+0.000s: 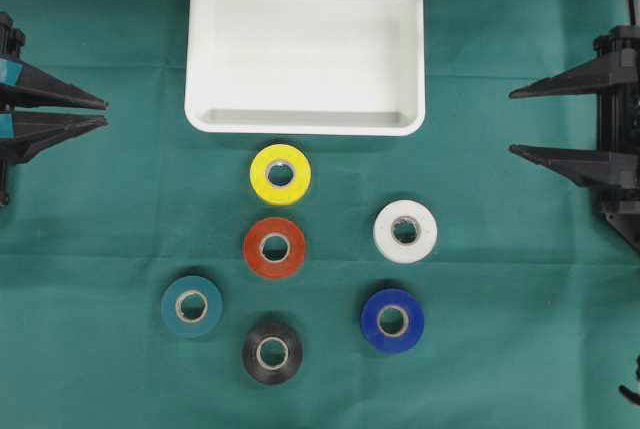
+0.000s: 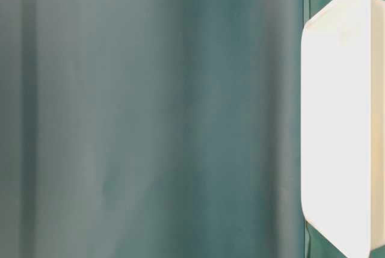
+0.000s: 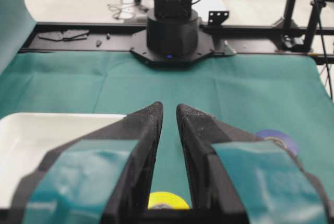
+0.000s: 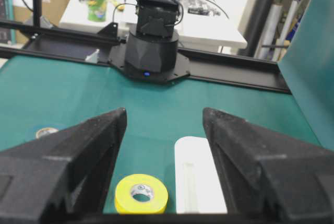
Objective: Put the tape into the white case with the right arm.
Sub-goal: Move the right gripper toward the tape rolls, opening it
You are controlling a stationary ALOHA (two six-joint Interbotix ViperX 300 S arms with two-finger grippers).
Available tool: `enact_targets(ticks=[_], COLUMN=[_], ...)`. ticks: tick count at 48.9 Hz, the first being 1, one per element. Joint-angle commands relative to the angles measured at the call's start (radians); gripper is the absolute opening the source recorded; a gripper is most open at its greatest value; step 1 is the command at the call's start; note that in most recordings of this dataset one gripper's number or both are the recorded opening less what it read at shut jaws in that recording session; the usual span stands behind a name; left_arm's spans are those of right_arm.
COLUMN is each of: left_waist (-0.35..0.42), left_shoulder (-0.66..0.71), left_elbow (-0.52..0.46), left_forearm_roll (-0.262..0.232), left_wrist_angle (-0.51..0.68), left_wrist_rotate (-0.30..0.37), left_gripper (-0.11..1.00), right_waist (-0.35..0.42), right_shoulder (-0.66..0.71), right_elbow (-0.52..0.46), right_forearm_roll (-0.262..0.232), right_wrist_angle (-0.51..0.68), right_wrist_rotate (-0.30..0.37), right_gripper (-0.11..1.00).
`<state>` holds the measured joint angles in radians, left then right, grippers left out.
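Note:
The white case (image 1: 305,49) lies empty at the back middle of the green cloth. In front of it lie several tape rolls: yellow (image 1: 262,174), red (image 1: 257,247), white (image 1: 385,232), teal (image 1: 172,309), black (image 1: 250,353) and blue (image 1: 372,321). My right gripper (image 1: 512,122) hovers at the right edge, open and empty, well away from the rolls. Its wrist view looks between the fingers (image 4: 164,113) at the yellow roll (image 4: 125,195) and the case (image 4: 195,182). My left gripper (image 1: 105,112), with teal patches, rests at the left edge, its fingers nearly together on nothing.
The green cloth (image 1: 520,279) covers the whole table. The table-level view shows only blurred cloth and one side of the case (image 2: 337,119). The other arm's base (image 4: 151,51) stands across the table, with a black rail behind it.

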<state>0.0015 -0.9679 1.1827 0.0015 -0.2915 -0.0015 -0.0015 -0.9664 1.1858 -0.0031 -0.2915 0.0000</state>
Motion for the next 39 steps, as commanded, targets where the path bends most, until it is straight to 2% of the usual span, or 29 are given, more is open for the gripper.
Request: enact_targets(ticks=[1,3,6,9,14,23,33,39], left_waist=[0.0,0.002,0.0,0.002,0.002,0.0,0.0,-0.006], left_shoulder=[0.014,0.014,0.015,0.015,0.015,0.014,0.006,0.006], left_elbow=[-0.012,-0.011,-0.006,-0.002,0.006,0.038,0.112,0.121], left_forearm_roll=[-0.029,-0.029,-0.029,-0.029,-0.029,-0.029,-0.029,-0.029], left_wrist_angle=[-0.009,-0.011,-0.011,-0.011,-0.008,-0.008,-0.006,-0.002], left_wrist_rotate=[-0.002,-0.003,-0.005,-0.005,-0.005,-0.003,-0.005,-0.005], left_gripper=[0.24,0.22,0.09,0.01,0.01,0.01,0.01,0.01], right_waist=[-0.003,-0.002,-0.003,-0.003,-0.002,-0.003,-0.003,-0.003], right_shoulder=[0.006,0.003,-0.011,-0.026,-0.052,-0.051,-0.041,-0.041], right_elbow=[-0.002,0.005,0.018,0.026,0.044,0.087,0.143,0.167], right_forearm_roll=[0.005,0.005,0.005,0.005,0.002,0.002,0.0,-0.003], right_wrist_angle=[-0.005,-0.002,0.002,0.003,0.017,0.101,0.081,0.077], right_wrist_rotate=[0.006,0.009,0.015,0.023,0.032,0.052,0.081,0.084], right_gripper=[0.24,0.22,0.09,0.0,-0.09,-0.1,-0.09,0.0])
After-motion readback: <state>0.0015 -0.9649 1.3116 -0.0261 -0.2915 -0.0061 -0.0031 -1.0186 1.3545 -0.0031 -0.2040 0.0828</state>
